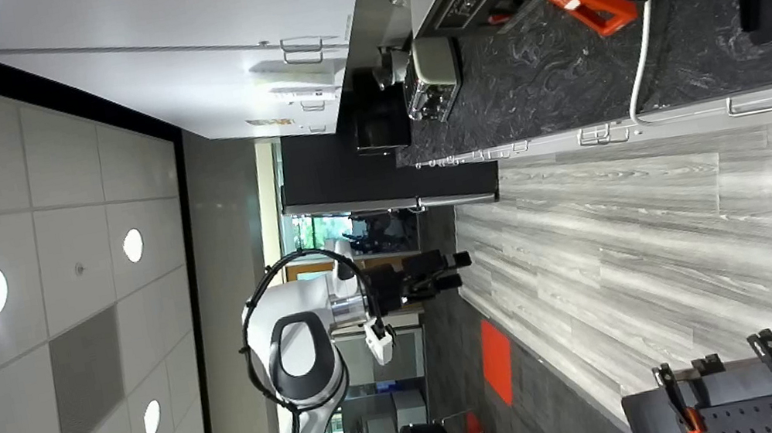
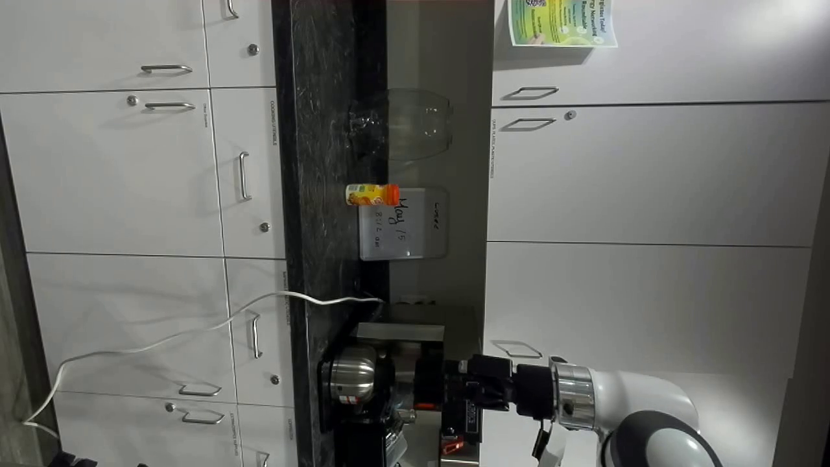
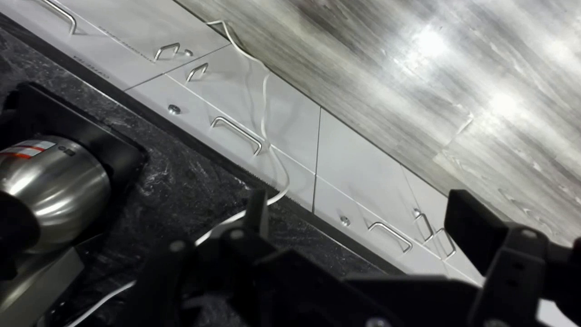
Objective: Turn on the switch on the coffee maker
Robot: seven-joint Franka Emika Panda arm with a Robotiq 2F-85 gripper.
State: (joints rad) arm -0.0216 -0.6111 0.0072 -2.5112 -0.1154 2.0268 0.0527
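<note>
The coffee maker sits on the counter, at nine o'clock in your wrist view; you can't pick out its switch. Your step looks like the approach; next likely calls for heading toward nine and lining up a press. Your claw is spread wide around nothing, plainest in the wrist view. Only an exterior view shows you the orange-capped canister, at twelve from the coffee maker.

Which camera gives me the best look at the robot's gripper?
The wrist view: there the gripper looms close, its two dark fingers clearly spread apart. Both exterior views show it smaller, at the end of the white arm.
</note>
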